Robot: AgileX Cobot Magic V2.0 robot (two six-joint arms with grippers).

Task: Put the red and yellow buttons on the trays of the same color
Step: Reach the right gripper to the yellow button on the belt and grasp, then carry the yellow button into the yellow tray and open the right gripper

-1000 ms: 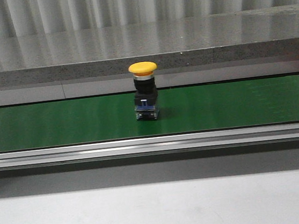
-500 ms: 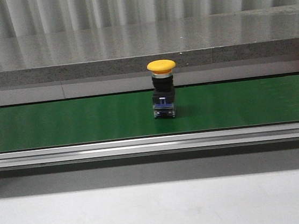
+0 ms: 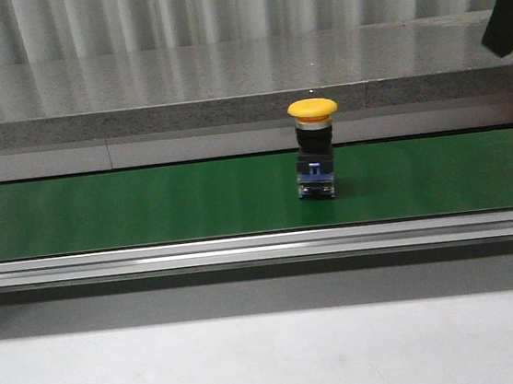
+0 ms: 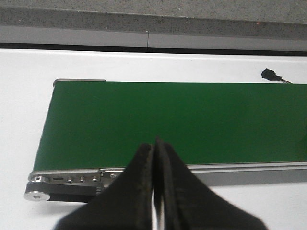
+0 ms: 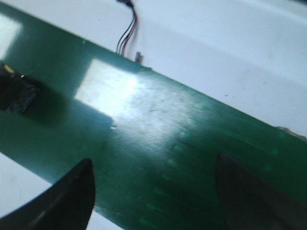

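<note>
One yellow button (image 3: 315, 148) on belt (image 3: 129, 211)

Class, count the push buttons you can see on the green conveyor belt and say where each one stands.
1: a yellow button upright on the green belt, right of centre. No others are visible.

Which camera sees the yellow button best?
The front view: the whole yellow button stands upright on the green belt, cap and base clear. The right wrist view catches only its dark base at the picture's edge. The left wrist view shows just belt.
</note>
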